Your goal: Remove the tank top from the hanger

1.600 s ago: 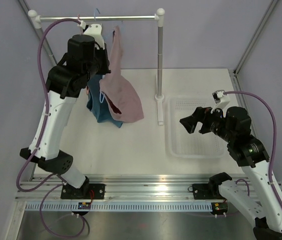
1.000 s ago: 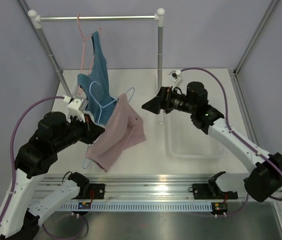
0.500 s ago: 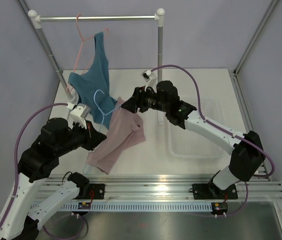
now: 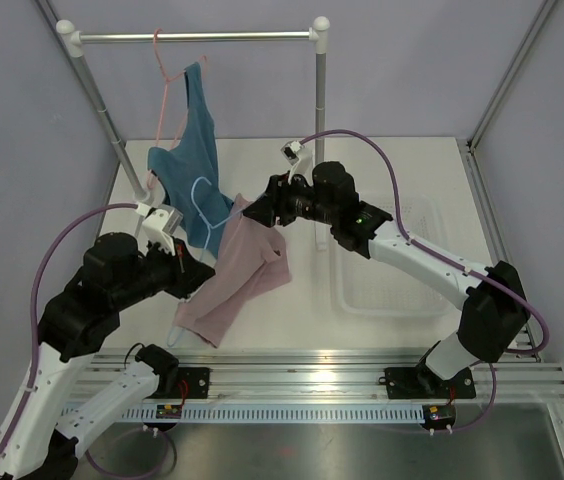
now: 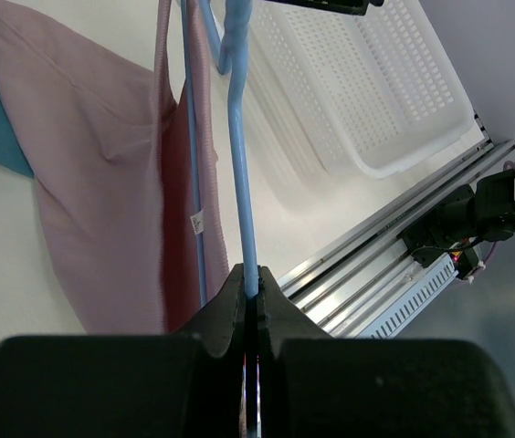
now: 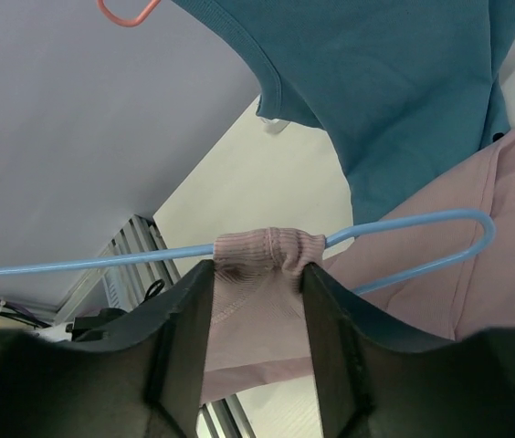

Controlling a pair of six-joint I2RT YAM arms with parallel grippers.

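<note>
Left wrist — fingers [image 5: 249, 294] pinched tight on hanger [image 5: 239, 164]; right fingers [image 6: 256, 319] apart, straddling tank top [image 6: 267, 254] strap

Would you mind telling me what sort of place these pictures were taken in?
Most likely a robotics lab test cell, not a home. Plain lavender panels enclose a white table, a small garment rack stands on it, and the arms are bolted to an aluminium rail at the near edge.

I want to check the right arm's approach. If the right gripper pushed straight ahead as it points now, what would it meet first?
Most likely the tank top strap bunched on the hanger, sitting between the open right gripper fingers.
</note>
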